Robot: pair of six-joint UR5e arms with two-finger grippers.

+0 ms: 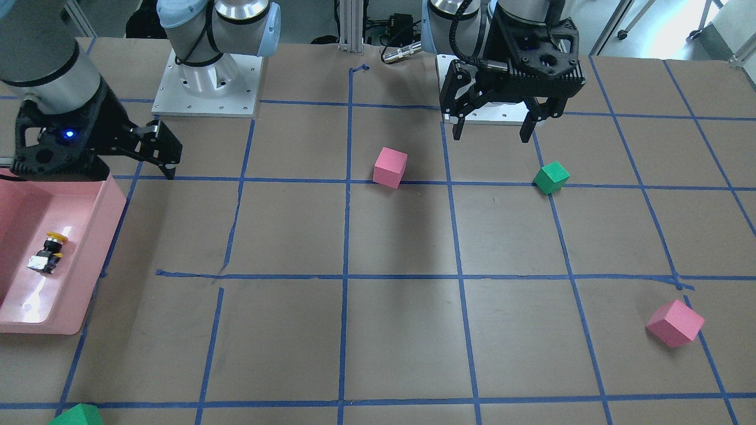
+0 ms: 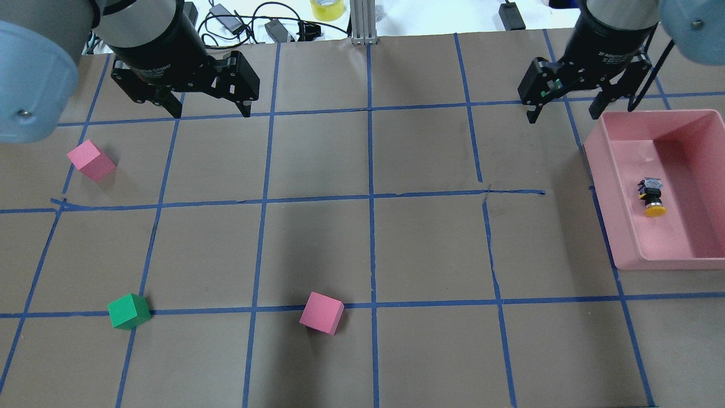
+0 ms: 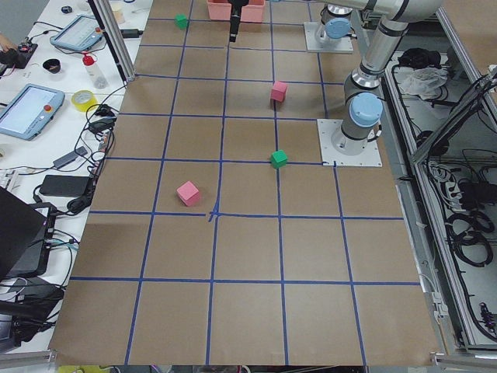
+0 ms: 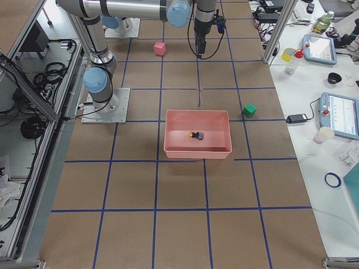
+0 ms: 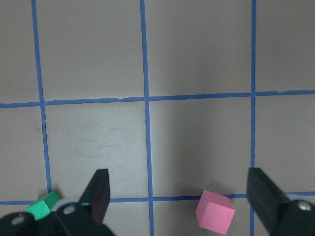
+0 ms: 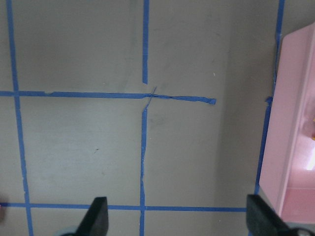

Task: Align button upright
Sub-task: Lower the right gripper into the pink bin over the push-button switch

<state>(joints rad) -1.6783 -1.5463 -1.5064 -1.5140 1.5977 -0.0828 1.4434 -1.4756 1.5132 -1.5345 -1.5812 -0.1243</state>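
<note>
The button (image 2: pixel 651 197) lies on its side inside the pink tray (image 2: pixel 614 209) at the table's right end. Its yellow cap points toward the robot and its whitish block points away. It also shows in the front-facing view (image 1: pixel 47 252) and small in the exterior right view (image 4: pixel 196 135). My right gripper (image 2: pixel 563 115) is open and empty, above the table just beyond the tray's far left corner. My left gripper (image 2: pixel 210 112) is open and empty over the far left of the table, away from the button.
A pink cube (image 2: pixel 90 160) sits at the left, a green cube (image 2: pixel 129 311) at the near left and a second pink cube (image 2: pixel 322 313) near the middle front. Another green cube (image 1: pixel 77 416) lies at the table's far edge beyond the tray.
</note>
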